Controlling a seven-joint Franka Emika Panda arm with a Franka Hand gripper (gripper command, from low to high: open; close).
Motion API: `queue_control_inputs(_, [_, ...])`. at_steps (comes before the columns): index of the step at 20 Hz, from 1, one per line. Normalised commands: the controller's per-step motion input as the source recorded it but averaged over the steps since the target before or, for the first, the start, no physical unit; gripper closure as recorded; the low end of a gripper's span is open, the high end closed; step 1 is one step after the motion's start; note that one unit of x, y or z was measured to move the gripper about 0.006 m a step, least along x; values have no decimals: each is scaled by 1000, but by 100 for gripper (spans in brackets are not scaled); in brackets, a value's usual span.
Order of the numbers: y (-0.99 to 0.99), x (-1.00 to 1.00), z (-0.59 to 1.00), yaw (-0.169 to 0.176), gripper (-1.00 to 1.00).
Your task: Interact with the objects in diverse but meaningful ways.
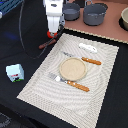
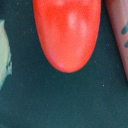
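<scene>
Red tomato (image 1: pixel 51 34) sits right under your fingers (image 1: pixel 53 31) on the black counter (image 1: pixel 20 35), but you can't tell if they're closed on it. Brown sausage stick (image 1: pixel 47 43) lies just beside it. Placemat (image 1: pixel 35 80) with plate (image 1: pixel 73 68), fork (image 1: pixel 54 77), knife (image 1: pixel 91 61) is near; carton (image 1: pixel 15 72) well apart.

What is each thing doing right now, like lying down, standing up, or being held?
tomato: on the dark table, right under the gripper
gripper: cannot tell if open or shut
brown stick: lying flat beside the tomato
carton: standing upright, alone
plate: empty, on the placemat
pots: upright
</scene>
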Motion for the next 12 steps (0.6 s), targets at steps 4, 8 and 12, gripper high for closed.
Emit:
queue_control_inputs(4, [106,-231,-237,52,-100])
queue_control_inputs(8, [194,-159,-258,43,-100])
queue_control_inputs(12, [161,-86,-265,34,-100])
